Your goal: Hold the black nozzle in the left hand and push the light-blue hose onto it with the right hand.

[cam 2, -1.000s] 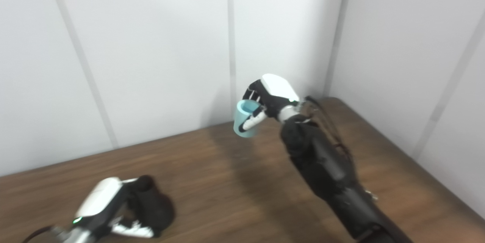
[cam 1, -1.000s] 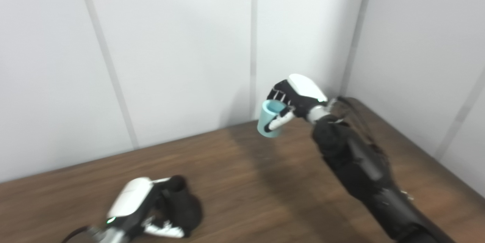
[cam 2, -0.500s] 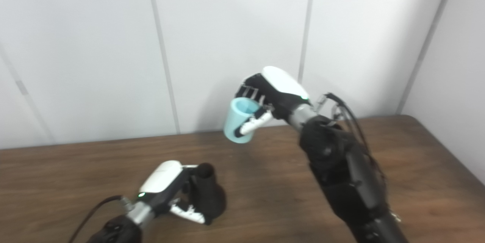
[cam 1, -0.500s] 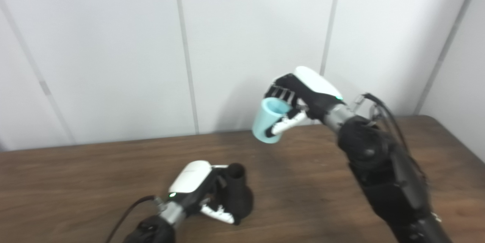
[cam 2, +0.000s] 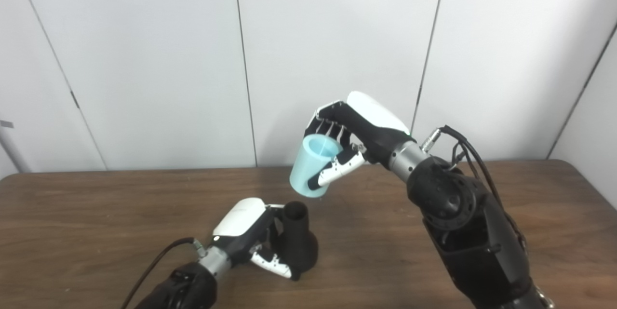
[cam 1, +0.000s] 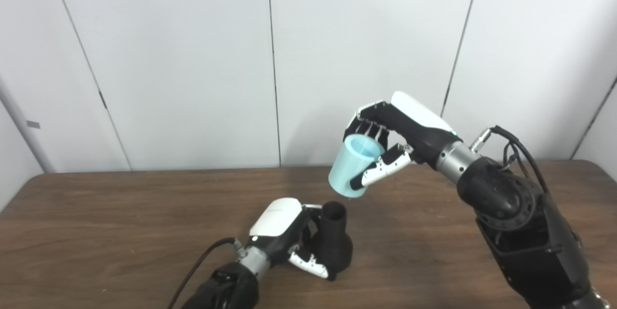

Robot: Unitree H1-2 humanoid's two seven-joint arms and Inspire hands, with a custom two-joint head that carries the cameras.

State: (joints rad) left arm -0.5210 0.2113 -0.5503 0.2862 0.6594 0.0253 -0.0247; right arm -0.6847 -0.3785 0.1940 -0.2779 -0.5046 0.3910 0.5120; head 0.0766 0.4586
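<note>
1. L hand (cam 1: 282,232) low on the table (cam 1: 96,232), fingers wrapped round the black nozzle (cam 1: 333,241), clamped on it.
2. Nozzle stands upright on the tabletop, wide base down, narrow open neck up.
3. R hand (cam 1: 400,130) raised above and just right of the nozzle, closed on the light-blue hose (cam 1: 351,167), thumb across its side.
4. Hose tilted, not touching nozzle.
5. White panel wall (cam 1: 193,58) behind.

One black nozzle (cam 1: 333,244) is seen near the front edge of one wooden table (cam 1: 96,232). One light-blue hose (cam 1: 353,166) piece is seen. Two robot hands are counted: left hand (cam 1: 289,236), right hand (cam 1: 400,130).
</note>
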